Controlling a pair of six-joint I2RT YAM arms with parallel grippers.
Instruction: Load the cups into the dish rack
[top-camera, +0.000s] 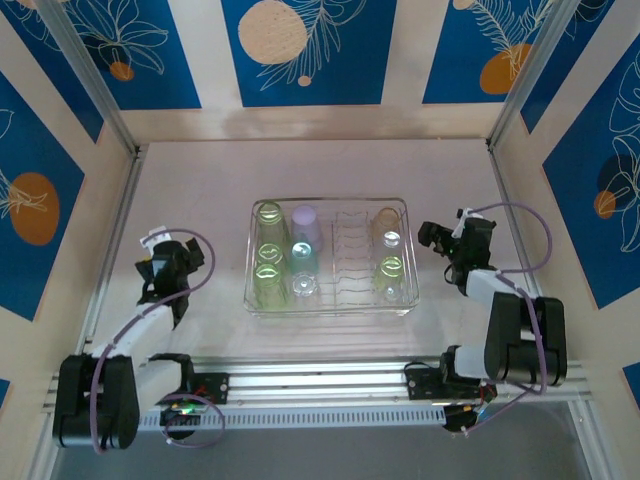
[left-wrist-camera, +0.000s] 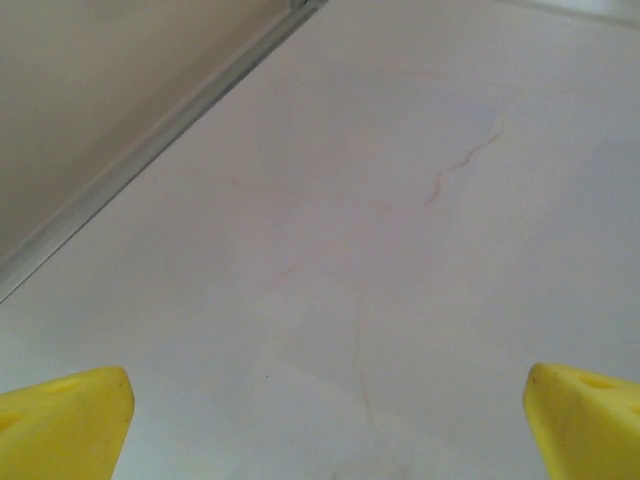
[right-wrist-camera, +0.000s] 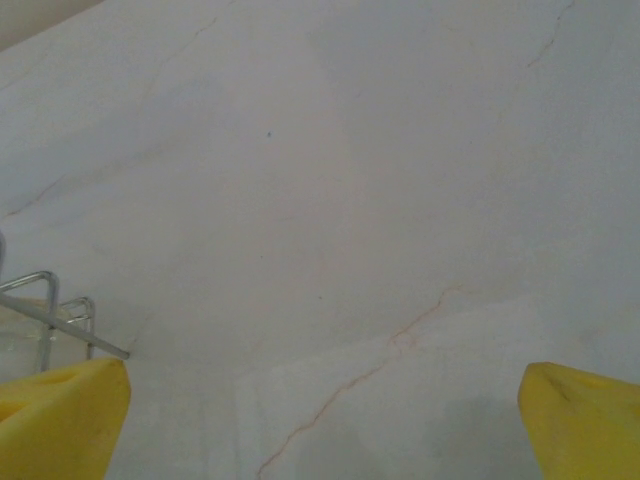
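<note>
Table (top-camera: 200, 180): flat, pale, matte marble-look top with thin brownish veins. It is boxed in by cream walls carrying blue panels (top-camera: 310, 50) printed with white leaves and orange discs, with a ribbed aluminium rail (top-camera: 320, 375) along the near edge. Dish rack (top-camera: 330, 202): rectangular, thin silvery wire, rounded corners, sits mid-table between the two arms, with a row of upright looped tines (top-camera: 352, 250) right of its middle. Left gripper (left-wrist-camera: 328, 395): blunt yellow wedge fingers (left-wrist-camera: 70, 415) spread wide, nothing between them, over bare table left of the rack and well apart from it. Right gripper (right-wrist-camera: 325, 385): same yellow plastic fingers (right-wrist-camera: 585, 420), likewise wide apart and empty, near the rack's right side; a wire corner of the rack shows at the left edge of the right wrist view. Cups: all inside the rack, small round translucent plastic tumblers, circles from above. Three green cups (top-camera: 269, 250) form a column at the left end. The next column holds the lilac cup (top-camera: 305, 220), teal cup (top-camera: 303, 252) and clear cup (top-camera: 304, 286). Right of the tines are the amber cup (top-camera: 388, 228), a pale green cup (top-camera: 390, 267) and a faint clear cup (top-camera: 391, 292), hard to make out. Mouth up or down: cannot tell.
</note>
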